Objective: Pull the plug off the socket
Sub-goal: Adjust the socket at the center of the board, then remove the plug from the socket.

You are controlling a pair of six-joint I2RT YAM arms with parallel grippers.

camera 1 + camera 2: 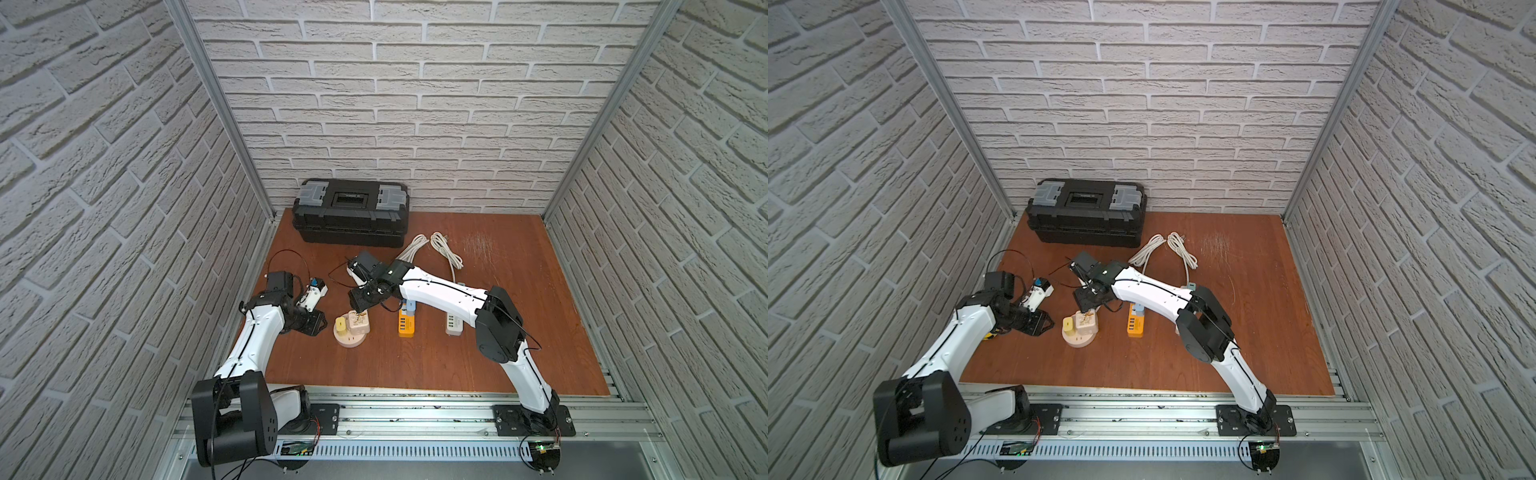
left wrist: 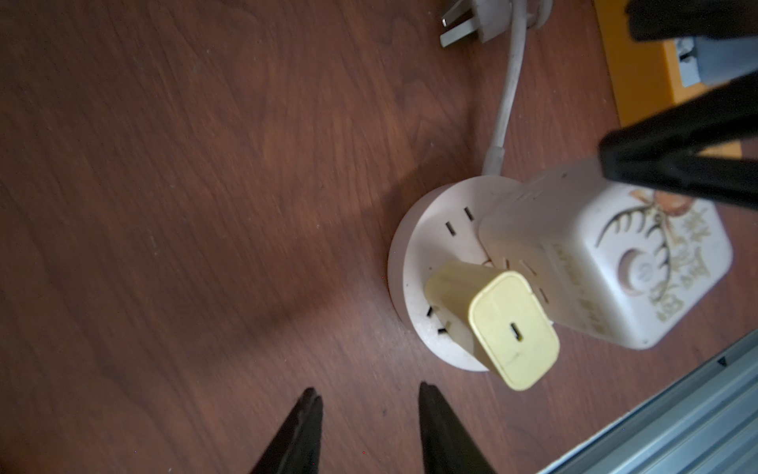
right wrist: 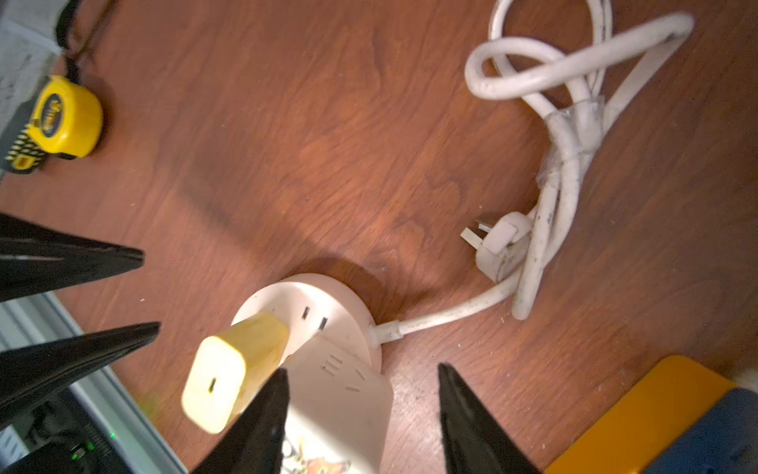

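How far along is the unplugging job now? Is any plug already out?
Nothing done yet: the yellow plug and white adapter both sit in the round socket. In hand: right jaws open near the adapter, left jaws open short of the socket. Remaining: grip, pull out.

Top views evenly bright, edges bowed; wrist views dim, perhaps slightly blurred

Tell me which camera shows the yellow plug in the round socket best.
The left wrist view: the yellow plug is large, unblocked and plugged into the round socket. In the right wrist view the right gripper covers one corner. Both top views show it tiny.
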